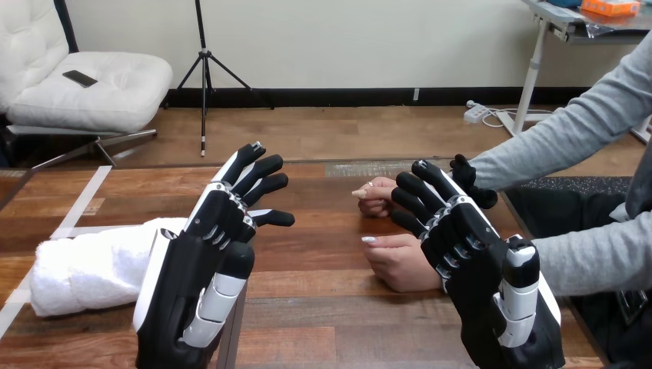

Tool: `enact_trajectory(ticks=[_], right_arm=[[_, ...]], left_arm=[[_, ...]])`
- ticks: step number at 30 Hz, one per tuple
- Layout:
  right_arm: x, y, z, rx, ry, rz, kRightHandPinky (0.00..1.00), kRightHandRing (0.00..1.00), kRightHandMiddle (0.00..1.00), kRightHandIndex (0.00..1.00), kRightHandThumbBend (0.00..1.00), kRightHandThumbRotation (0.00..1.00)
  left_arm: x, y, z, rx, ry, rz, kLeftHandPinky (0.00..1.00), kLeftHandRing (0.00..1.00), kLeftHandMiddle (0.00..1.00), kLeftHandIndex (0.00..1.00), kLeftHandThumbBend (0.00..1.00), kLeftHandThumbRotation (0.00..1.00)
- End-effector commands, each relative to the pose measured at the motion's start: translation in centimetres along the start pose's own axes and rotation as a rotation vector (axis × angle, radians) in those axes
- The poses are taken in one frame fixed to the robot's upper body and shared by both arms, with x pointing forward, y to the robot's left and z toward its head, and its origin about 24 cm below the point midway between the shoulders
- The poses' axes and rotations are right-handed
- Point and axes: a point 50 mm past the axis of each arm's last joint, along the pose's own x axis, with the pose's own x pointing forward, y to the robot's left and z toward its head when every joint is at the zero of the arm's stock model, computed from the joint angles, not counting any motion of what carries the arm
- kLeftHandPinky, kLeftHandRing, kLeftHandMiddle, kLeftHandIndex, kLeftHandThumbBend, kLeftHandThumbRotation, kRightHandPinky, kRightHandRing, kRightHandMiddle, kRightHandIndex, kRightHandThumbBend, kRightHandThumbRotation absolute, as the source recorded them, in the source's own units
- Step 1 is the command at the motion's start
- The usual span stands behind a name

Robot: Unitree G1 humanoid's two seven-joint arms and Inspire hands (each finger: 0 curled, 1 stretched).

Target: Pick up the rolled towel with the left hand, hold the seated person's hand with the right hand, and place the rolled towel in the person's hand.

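Observation:
A white rolled towel (92, 265) lies on the wooden table (323, 307) at the left, partly hidden behind my left hand (201, 269). That hand is raised in front of it, open, fingers straight and pointing away, holding nothing. My right hand (477, 269) is raised at the right, also open with its fingers spread. Just beyond its fingers rest the person's two hands: the nearer hand (400, 261) lies on the table touching or just behind my right fingers, the farther hand (377, 196) sits behind it. Nothing is curled round either of them.
The person's grey sleeves (569, 138) reach in from the right edge. Strips of pale tape (77, 207) run across the table's left part. Bare wood lies between my two hands.

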Motion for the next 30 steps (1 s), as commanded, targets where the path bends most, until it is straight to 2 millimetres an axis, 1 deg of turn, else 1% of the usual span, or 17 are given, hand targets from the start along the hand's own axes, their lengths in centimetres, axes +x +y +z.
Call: enact_trajectory(ticks=[1, 30], right_arm=[[1.01, 0.01, 1.55, -0.03, -0.085, 0.027, 0.92, 0.93, 0.91, 0.92, 0.84, 1.0], [1.06, 0.03, 1.52, -0.029, -0.084, 0.027, 0.92, 0.93, 0.92, 0.93, 0.85, 1.0]], left_arm=[[1.02, -0.28, 0.52, -0.017, -0.064, 0.0, 0.65, 0.83, 0.85, 0.89, 0.69, 0.86], [1.03, -0.25, 0.52, -0.011, -0.066, 0.001, 0.64, 0.82, 0.85, 0.88, 0.69, 0.85]])
